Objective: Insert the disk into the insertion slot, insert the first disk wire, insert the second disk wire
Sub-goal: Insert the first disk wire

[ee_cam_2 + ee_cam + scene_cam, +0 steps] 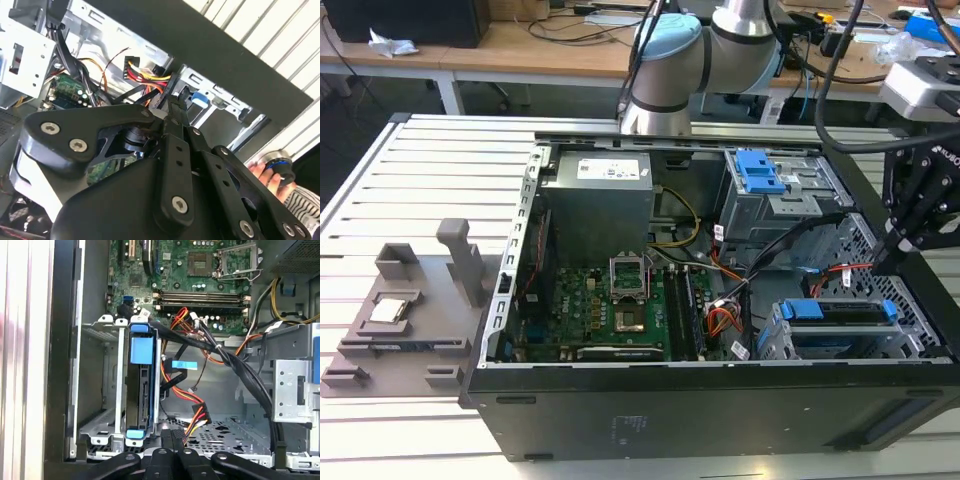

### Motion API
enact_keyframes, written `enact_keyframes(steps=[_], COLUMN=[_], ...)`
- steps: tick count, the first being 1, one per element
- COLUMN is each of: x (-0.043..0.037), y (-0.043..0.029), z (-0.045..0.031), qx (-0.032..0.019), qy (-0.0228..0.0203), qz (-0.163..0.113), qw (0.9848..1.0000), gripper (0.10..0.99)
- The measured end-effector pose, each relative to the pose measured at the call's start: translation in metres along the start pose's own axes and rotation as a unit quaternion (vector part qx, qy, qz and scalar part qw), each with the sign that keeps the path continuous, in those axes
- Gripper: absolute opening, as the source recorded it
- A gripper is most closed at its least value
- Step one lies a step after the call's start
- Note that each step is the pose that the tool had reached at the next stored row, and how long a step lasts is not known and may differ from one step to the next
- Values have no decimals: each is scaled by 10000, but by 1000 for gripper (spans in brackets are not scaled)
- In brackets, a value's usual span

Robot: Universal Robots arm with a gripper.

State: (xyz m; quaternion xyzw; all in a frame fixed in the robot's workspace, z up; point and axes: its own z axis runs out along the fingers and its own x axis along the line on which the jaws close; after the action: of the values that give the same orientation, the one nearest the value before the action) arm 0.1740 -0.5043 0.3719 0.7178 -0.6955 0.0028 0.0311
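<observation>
Disk (pixel 140 390): bright blue carrier frame around a dark body.
Insertion slot (pixel 120 390): plain pale grey metal.
Wires (pixel 192 407): red, yellow, orange and black strands.
Motherboard (pixel 200 285): green, with black slots and a silver socket.
Computer case (pixel 670 420): black outside, grey inside.
Larger bay (pixel 790 205): grey metal with a blue latch.
Gripper (pixel 174 112): black, dotted with silver screw heads.
Arm (pixel 670 50): silver with a pale blue cap.
Worktop (pixel 410 190): whitish grey, a pattern of parallel slats.
Fixture tray (pixel 380 340): matte grey.
</observation>
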Motion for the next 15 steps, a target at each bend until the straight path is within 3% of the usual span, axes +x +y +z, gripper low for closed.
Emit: enact_keyframes(steps=[5, 10, 11, 12, 15], x=[-6, -7, -7, -7, -7], y=[-19, -19, -19, -19, -19], z=[29, 29, 29, 29, 29], qx=[25, 26, 26, 26, 26], qy=[23, 26, 26, 26, 26], qz=[-534, -543, -543, -543, -544], qw=[9986, 9985, 9985, 9985, 9985], gripper=[106, 114, 169, 169, 361])
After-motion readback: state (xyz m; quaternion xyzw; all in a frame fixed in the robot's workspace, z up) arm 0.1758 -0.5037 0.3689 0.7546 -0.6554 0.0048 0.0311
